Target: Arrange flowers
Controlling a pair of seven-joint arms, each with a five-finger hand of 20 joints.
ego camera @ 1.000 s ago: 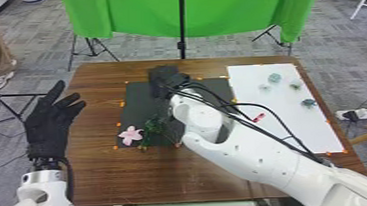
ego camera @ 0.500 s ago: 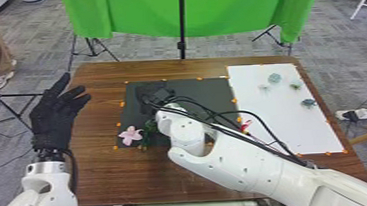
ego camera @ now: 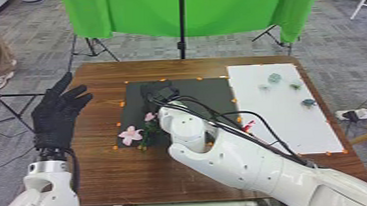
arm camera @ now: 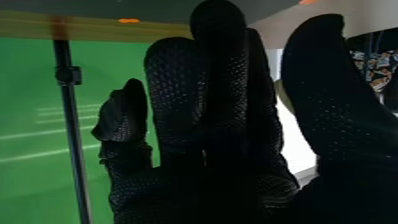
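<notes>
Item: Right hand [ego camera: 155,90]. Over the far left part of the dark mat [ego camera: 210,90], just beyond the small pink flower [ego camera: 151,116]. Fingers [arm camera: 219,75] extended and released, thumb apart; no grasp seen.

Item: Left hand [ego camera: 56,114]. Raised beside the left edge of the worktop [ego camera: 99,180], fingers loosely spread, holding nothing.

Item: Large pink flower [ego camera: 130,135]. Lies at the mat's near left corner; greenery [ego camera: 149,135] just beside it, below the small pink flower.

Item: Red piece [ego camera: 248,124]. On the white sheet [ego camera: 313,130], near the right arm [ego camera: 231,161].

Item: Sprigs [ego camera: 309,103], small, green to bluish. Spaced apart on the sheet's far half.

Step in hand, as judged: building the arrangement on the mat, the right hand between grasps. Next move would call for lifting clear without dragging the flowers, then crossing to the sheet for a light pinch on one piece. Risk: trailing cables brushing the red piece.
</notes>
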